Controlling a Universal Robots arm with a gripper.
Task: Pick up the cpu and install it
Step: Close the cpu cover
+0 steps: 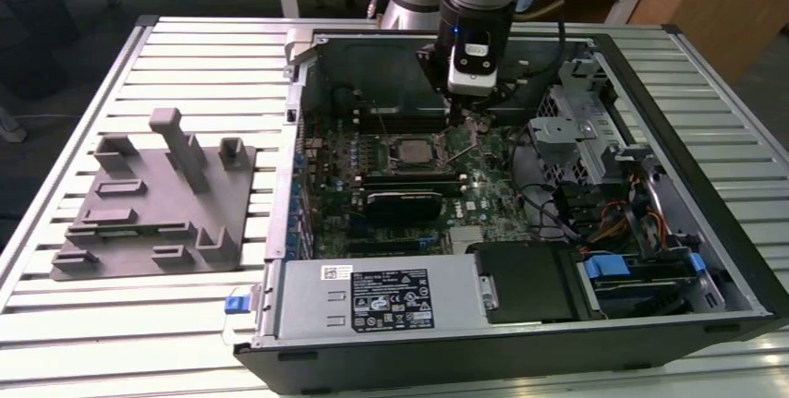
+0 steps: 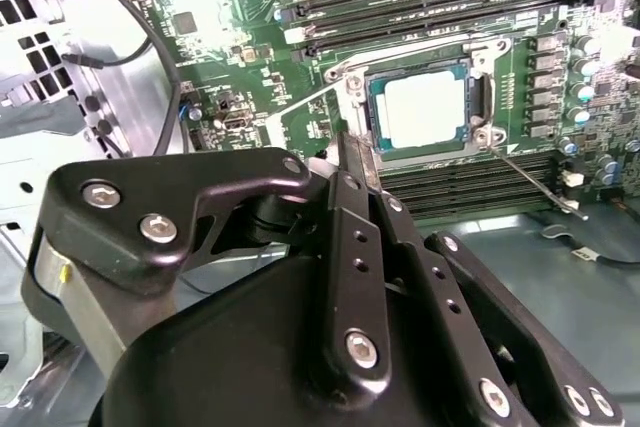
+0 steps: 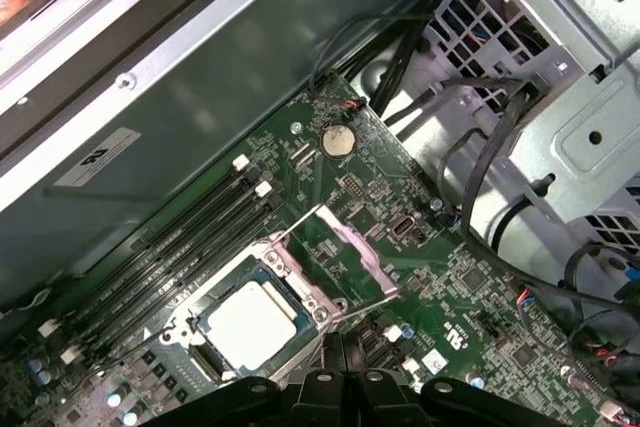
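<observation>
The cpu [image 2: 425, 110] lies flat in the socket [image 2: 357, 95] on the motherboard [image 1: 487, 209], its pale metal top up and its rim inside the socket's frame on all sides. It looks seated, not loose. It is square, so it has no long axis, and its edges run in line with the memory slots [image 2: 420, 2] beside it. The hinged retention plate [image 3: 352, 247] stands swung open off the socket toward the coin cell, and the thin wire lever [image 2: 530, 182] stands unlatched, up and out from the socket, so the chip looks placed but not clamped. The fingers [image 2: 345, 202] are closed together with nothing between them. Their tips hover just beside the socket's corner, above the board and not touching the chip. In the exterior view the cpu lies at about eight o'clock from the fingertips, near them, with the arm coming down from twelve o'clock into the open computer case [image 1: 727, 186]. Well apart, at nine o'clock from the case, a grey parts fixture [image 1: 154, 204] sits on the slatted surface [image 1: 185, 56].
</observation>
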